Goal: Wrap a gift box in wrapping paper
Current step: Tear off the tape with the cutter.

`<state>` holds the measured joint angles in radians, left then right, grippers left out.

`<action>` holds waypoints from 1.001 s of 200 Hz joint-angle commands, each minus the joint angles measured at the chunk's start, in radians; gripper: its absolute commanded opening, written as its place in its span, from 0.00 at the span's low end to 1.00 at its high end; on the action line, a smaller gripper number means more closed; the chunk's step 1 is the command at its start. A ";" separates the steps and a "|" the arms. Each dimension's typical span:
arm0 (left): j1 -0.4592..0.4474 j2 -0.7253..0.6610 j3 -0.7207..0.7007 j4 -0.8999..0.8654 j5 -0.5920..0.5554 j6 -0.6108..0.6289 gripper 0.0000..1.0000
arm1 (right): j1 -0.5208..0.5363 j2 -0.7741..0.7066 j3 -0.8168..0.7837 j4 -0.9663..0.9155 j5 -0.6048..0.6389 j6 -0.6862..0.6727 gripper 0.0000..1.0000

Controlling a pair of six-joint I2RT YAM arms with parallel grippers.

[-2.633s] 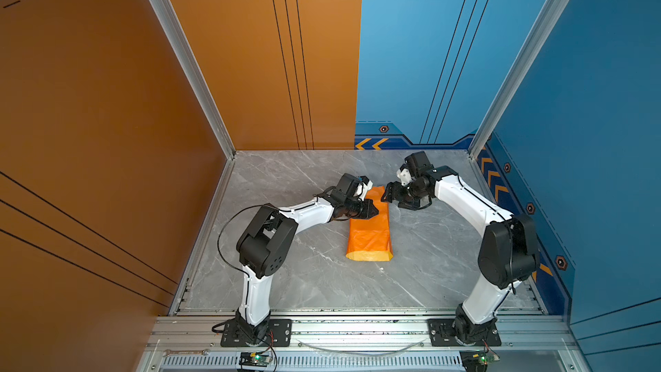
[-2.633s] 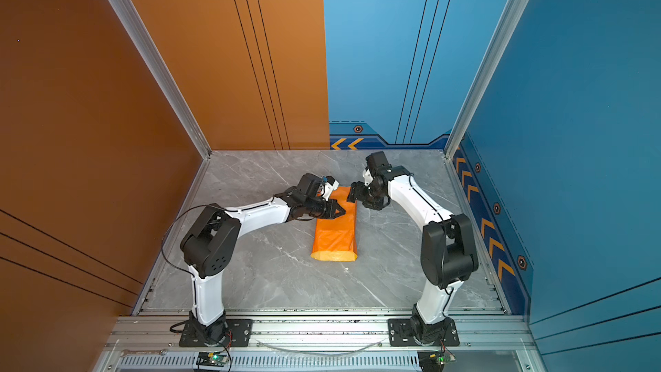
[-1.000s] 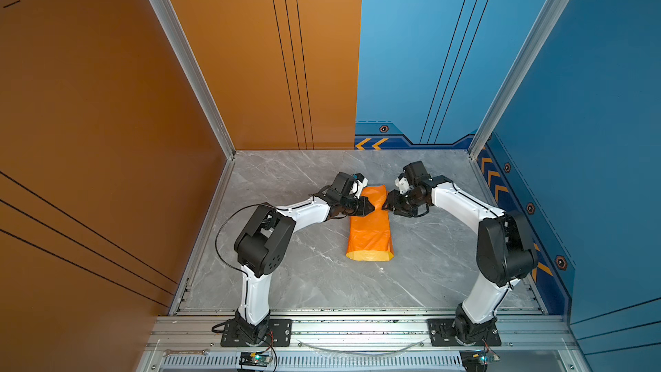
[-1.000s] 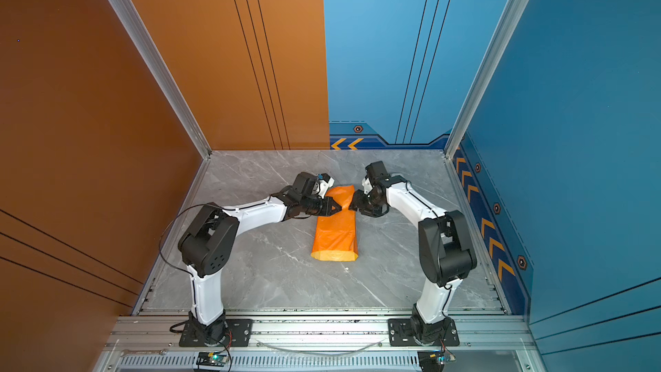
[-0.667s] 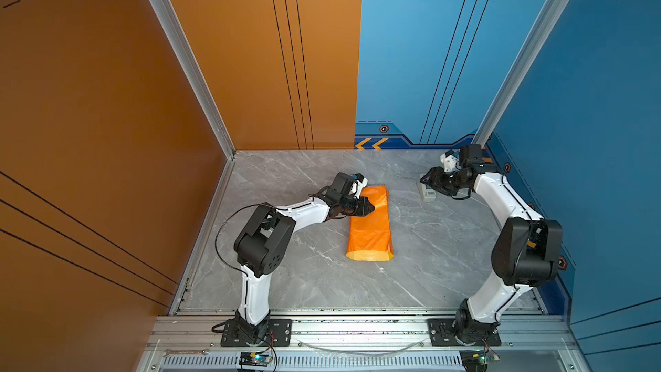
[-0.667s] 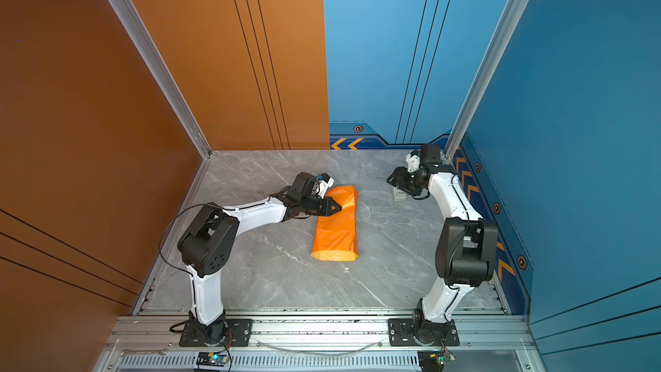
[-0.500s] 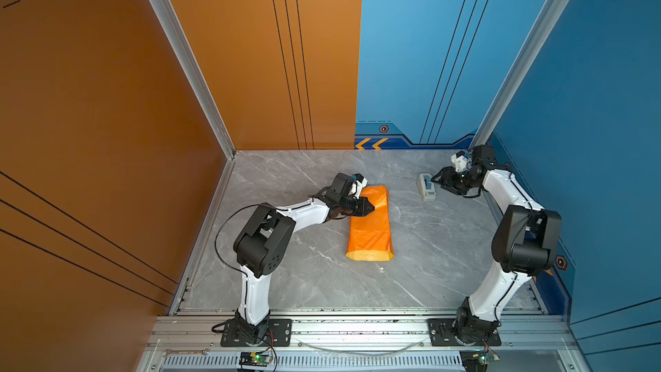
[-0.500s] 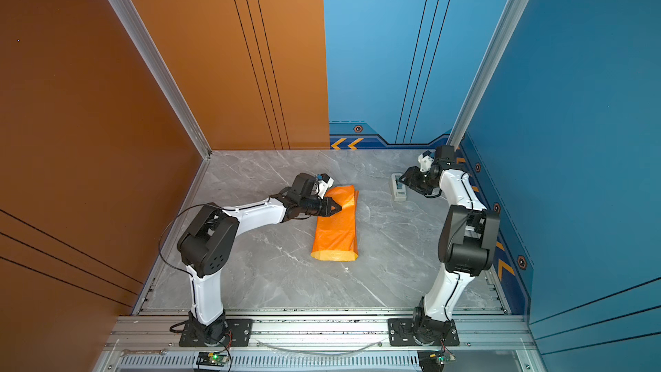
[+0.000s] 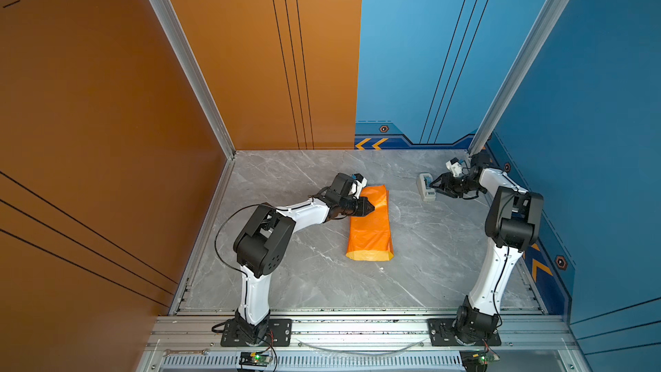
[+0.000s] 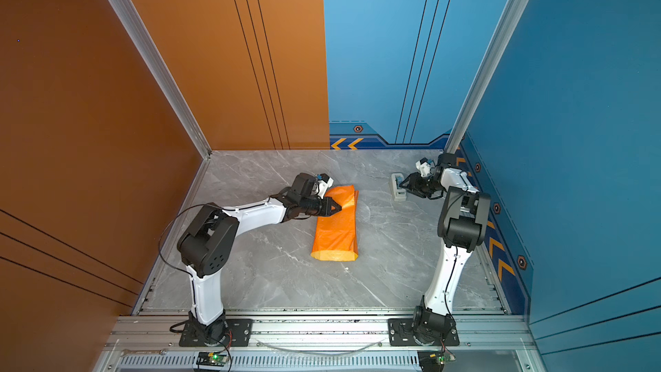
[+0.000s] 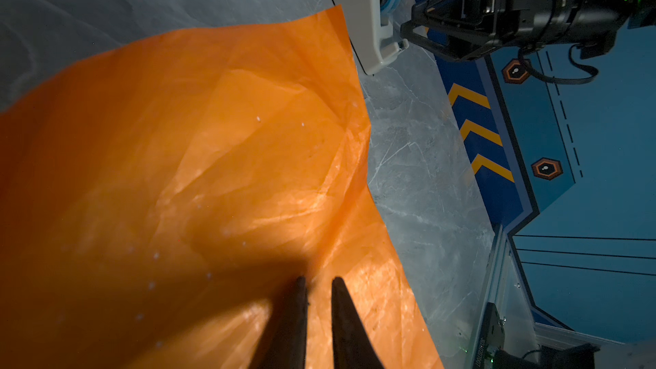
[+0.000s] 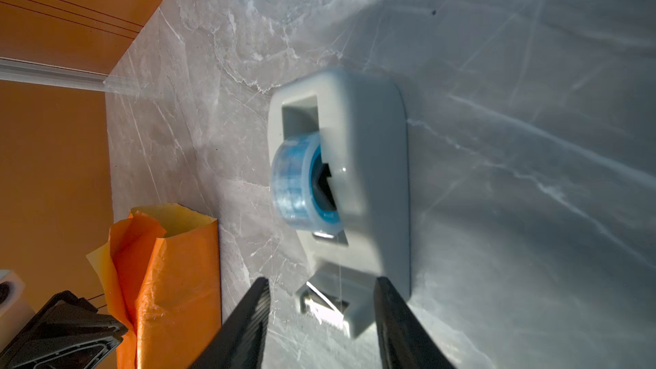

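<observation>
The wrapping paper (image 9: 370,225) (image 10: 336,225) lies on the grey marble floor as a long orange bundle, its pale yellow inside showing at both open ends. The gift box is hidden. My left gripper (image 9: 370,206) (image 10: 338,206) rests on the paper's top near its far end. In the left wrist view its fingertips (image 11: 301,283) stand almost together, only a thin gap between them, pressing on the orange paper (image 11: 213,157). My right gripper (image 9: 434,185) (image 10: 404,183) (image 12: 321,280) is open, its two fingers on either side of the tape dispenser's cutter end.
The white tape dispenser (image 9: 425,187) (image 10: 397,187) (image 12: 369,157) (image 11: 365,12) with a blue roll stands at the back right. The blue wall (image 9: 590,137) is close behind the right arm. A wrench (image 9: 184,352) lies on the front rail.
My right arm has swung from the paper's far end over to the tape dispenser at the back right, and its jaws have narrowed a little. The left gripper has stayed on the paper.
</observation>
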<state>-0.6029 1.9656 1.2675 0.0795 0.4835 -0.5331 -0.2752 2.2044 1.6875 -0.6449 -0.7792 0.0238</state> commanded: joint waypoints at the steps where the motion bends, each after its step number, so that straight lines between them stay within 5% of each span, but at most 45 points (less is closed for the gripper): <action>1: -0.003 0.044 -0.030 -0.165 -0.073 -0.008 0.17 | -0.007 0.034 0.051 -0.022 -0.066 -0.033 0.51; 95: -0.001 0.046 -0.022 -0.174 -0.083 -0.005 0.17 | 0.000 0.098 0.090 -0.056 -0.177 -0.053 0.36; 140: -0.001 0.050 -0.021 -0.172 -0.077 -0.004 0.17 | 0.001 0.104 0.095 -0.091 -0.076 -0.056 0.49; 200: 0.002 0.053 -0.021 -0.171 -0.079 -0.001 0.17 | 0.021 0.154 0.222 -0.239 0.027 -0.113 0.50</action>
<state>-0.6029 1.9652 1.2739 0.0673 0.4755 -0.5396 -0.2619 2.2948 1.8427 -0.7765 -0.8368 -0.0353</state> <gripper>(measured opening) 0.167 0.504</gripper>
